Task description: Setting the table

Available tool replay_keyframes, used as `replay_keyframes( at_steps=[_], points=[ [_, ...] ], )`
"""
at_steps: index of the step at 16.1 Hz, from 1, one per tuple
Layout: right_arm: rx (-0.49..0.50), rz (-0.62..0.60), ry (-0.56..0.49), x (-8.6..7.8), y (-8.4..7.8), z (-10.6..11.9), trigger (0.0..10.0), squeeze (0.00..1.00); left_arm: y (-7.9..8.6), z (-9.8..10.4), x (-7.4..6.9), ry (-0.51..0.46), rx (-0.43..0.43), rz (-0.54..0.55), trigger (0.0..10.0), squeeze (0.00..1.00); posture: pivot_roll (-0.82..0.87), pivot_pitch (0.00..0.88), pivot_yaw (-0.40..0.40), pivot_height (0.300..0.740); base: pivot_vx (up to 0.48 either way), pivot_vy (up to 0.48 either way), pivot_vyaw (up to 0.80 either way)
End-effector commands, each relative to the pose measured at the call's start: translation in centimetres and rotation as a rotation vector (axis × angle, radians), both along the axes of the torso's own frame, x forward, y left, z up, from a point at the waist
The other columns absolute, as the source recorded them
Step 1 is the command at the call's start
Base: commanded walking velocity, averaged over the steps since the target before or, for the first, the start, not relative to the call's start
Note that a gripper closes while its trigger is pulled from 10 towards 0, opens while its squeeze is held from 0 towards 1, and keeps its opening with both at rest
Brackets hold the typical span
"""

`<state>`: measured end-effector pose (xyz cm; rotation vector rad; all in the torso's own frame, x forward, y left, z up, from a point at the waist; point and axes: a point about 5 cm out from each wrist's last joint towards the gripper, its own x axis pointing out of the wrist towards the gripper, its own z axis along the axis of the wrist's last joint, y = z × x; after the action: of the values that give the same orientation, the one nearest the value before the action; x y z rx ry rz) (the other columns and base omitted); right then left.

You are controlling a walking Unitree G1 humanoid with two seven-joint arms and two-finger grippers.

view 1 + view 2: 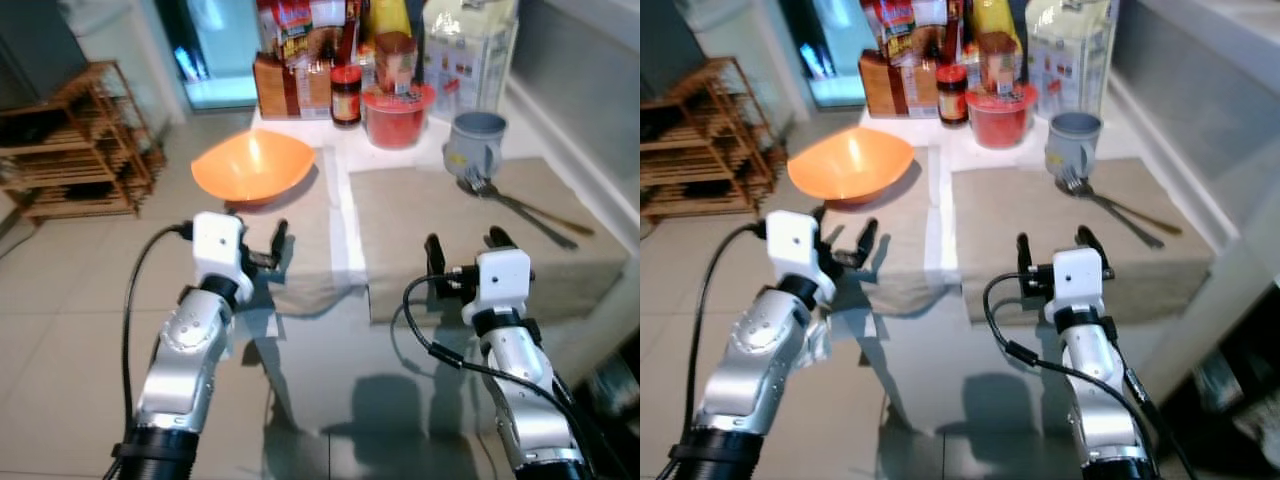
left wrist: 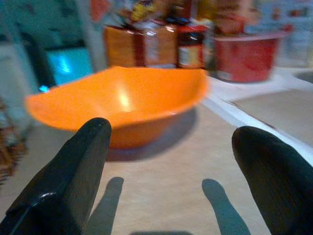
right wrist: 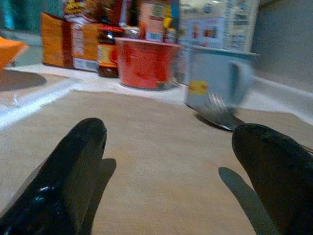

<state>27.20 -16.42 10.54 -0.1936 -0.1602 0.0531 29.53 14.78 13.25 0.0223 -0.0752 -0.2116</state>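
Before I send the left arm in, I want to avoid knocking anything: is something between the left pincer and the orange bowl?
Nothing visible stands between them. The left pincer is open over the near edge of the left placemat, and only bare mat lies between it and the orange bowl.

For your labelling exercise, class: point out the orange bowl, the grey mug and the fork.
Bowl (image 1: 250, 165), left eye view, inner wall.
Mug (image 1: 476, 143), left eye view, outer side.
Fork (image 1: 482, 186), left eye view, tines beside the mug.
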Motion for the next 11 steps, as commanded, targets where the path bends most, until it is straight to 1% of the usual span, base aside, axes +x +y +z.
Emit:
replay_keyframes(
  at_steps=[1,3,6,9,11],
  points=[
    [0.009,0.028,-0.001,0.2,0.9,0.2,10.0,0.00,1.0,-0.2,0.0,0.015,0.007,0.049,10.0,0.00,-0.12,0.000,0.092,0.740,0.000,0.000,0.00],
    [0.007,0.039,-0.008,0.2,1.1,0.4,10.0,0.00,1.4,-0.2,0.1,0.016,0.017,0.067,10.0,0.00,-0.12,0.000,0.092,0.740,0.000,0.000,0.00],
    [0.007,0.046,-0.008,0.3,1.1,0.4,10.0,0.00,1.7,0.4,0.5,0.001,0.029,0.090,10.0,0.00,-0.12,0.000,0.089,0.740,0.000,0.000,0.00],
    [0.009,0.047,-0.006,0.4,1.2,0.4,10.0,0.00,1.6,0.8,0.6,-0.018,0.031,0.080,10.0,0.00,-0.12,0.000,0.090,0.740,0.000,0.000,0.00],
    [0.004,0.046,-0.012,0.4,1.2,0.5,10.0,0.00,1.3,1.2,0.5,-0.036,0.017,0.056,10.0,0.00,-0.12,0.000,0.090,0.740,0.345,0.000,0.00]
  ],
)
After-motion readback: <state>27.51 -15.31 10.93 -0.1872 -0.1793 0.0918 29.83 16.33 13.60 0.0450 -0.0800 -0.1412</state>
